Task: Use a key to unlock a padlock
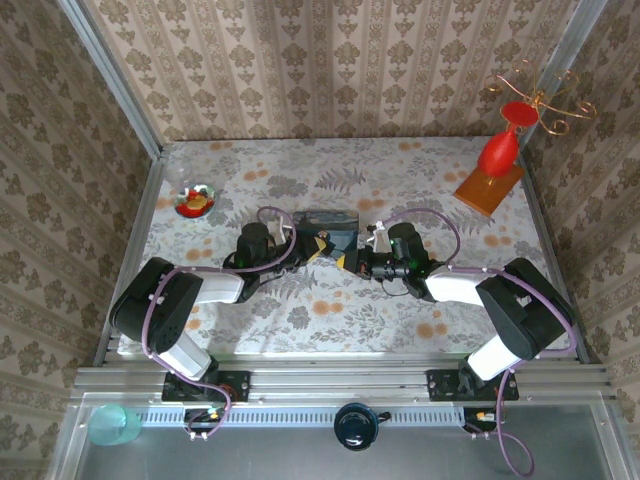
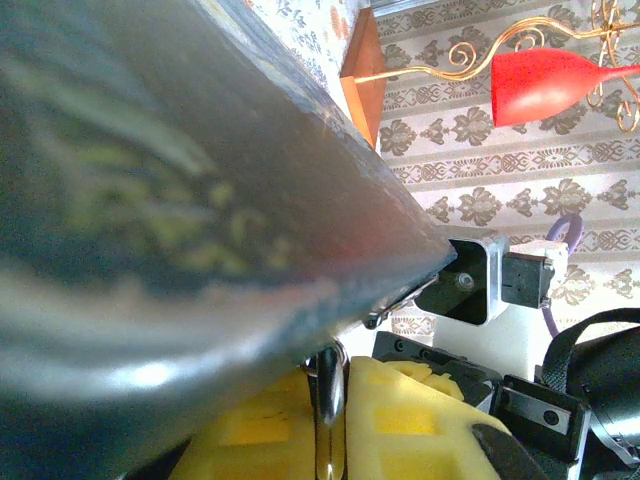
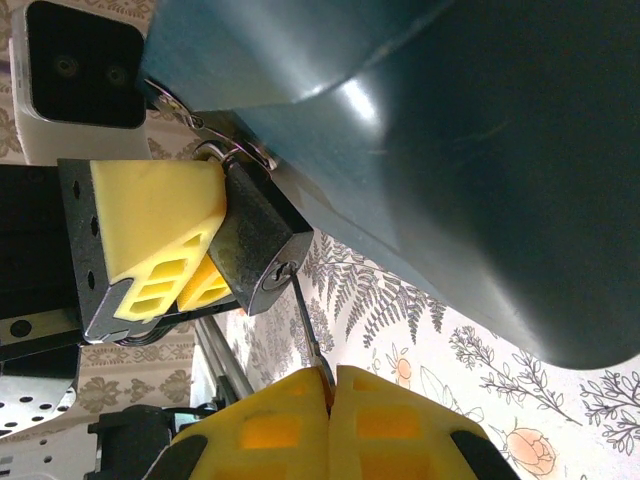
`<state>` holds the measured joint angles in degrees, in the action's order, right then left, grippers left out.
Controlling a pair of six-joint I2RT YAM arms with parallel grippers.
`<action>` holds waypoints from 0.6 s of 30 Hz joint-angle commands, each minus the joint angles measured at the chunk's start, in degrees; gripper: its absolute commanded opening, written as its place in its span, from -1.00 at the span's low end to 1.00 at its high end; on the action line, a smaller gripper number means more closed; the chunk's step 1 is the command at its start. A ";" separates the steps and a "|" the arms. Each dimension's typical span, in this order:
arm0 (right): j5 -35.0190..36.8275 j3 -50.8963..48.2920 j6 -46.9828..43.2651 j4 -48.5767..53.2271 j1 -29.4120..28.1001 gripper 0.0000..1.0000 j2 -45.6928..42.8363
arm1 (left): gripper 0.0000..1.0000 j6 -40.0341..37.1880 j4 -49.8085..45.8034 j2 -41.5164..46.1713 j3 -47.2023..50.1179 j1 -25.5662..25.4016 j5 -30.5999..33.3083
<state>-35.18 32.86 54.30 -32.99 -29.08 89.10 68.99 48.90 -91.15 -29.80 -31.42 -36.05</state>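
Note:
The small dark padlock (image 3: pixel 255 245) hangs by its silvery shackle (image 3: pixel 225 155) from the hasp of a blue tin (image 3: pixel 450 120). My left gripper (image 2: pixel 338 400) is shut on the padlock (image 2: pixel 334 440), whose body shows edge-on between its yellow pads (image 2: pixel 430 420). Those same pads (image 3: pixel 150 225) press the lock's side in the right wrist view. My right gripper (image 3: pixel 330 385) is shut on the key (image 3: pixel 308 325), and the key's tip sits at the keyhole (image 3: pixel 277 272). From above, both grippers (image 1: pixel 318 246) (image 1: pixel 350 262) meet at the tin's (image 1: pixel 332 226) near edge.
A red vase on a wooden block (image 1: pixel 492 172) with a gold wire stand (image 1: pixel 545 100) stands at the back right. A small glass dish (image 1: pixel 195 201) sits at the back left. Patterned walls close in the table on three sides.

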 commanded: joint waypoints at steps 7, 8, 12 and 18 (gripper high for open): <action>0.06 0.72 -1.14 -0.58 0.84 -1.00 -2.42 | -1.00 0.34 5.72 1.59 -0.17 0.04 -2.10; 0.04 0.63 -1.15 -0.67 0.95 -1.00 -2.44 | -1.00 0.35 5.81 1.59 -0.09 0.04 -2.03; -0.42 0.21 -0.98 -1.42 1.04 -1.00 -2.46 | -1.00 0.28 5.17 2.07 -0.34 0.04 -2.18; -1.00 -0.40 0.72 -4.70 1.04 -1.00 -0.74 | -1.00 -0.83 2.51 4.03 -0.53 -0.03 -1.99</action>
<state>-35.24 32.84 54.26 -33.36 -28.32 88.12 69.45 48.66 -90.45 -29.63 -31.40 -36.14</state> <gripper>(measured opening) 0.067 0.105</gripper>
